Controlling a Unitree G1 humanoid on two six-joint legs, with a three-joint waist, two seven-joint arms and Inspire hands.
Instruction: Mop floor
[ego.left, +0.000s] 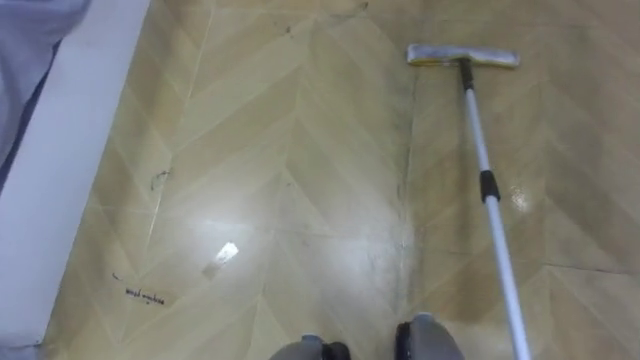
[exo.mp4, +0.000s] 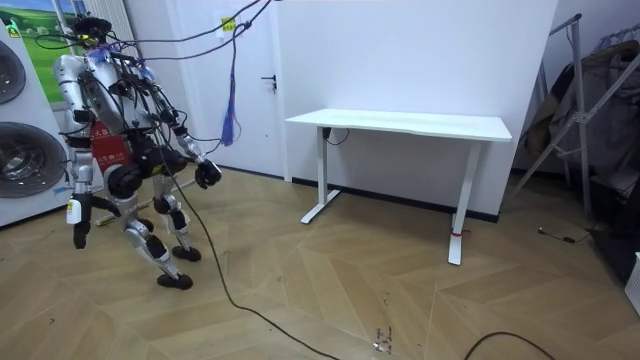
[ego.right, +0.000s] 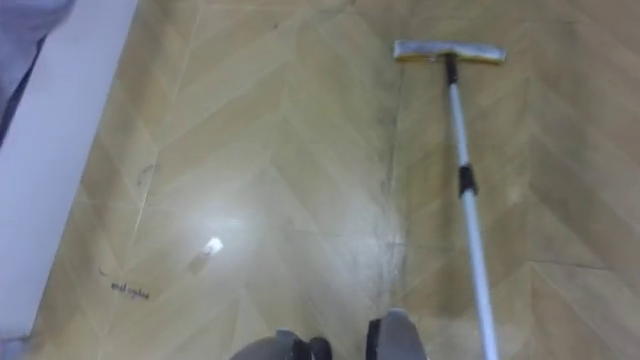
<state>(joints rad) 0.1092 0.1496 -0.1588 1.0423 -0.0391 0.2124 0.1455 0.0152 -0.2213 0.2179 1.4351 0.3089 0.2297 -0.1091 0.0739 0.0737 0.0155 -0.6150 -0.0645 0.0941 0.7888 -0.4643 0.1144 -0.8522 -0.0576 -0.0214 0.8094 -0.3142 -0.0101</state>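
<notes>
Mop (ego.left: 476, 130) — flat pale head (ego.left: 462, 55), silver pole (ego.left: 502, 260), black collar (ego.left: 487, 186).

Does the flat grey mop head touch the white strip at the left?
No, the flat grey mop head lies on the tan wooden floor, far from the white strip.

Herringbone wood floor (ego.left: 300, 150); mop head (ego.left: 462, 56) flat on it, pale scrap (ego.left: 222, 256) lying well apart.

I saw the mop (ego.left: 489, 195) pole run off the bottom edge; I couldn't see what held its lower end
</notes>
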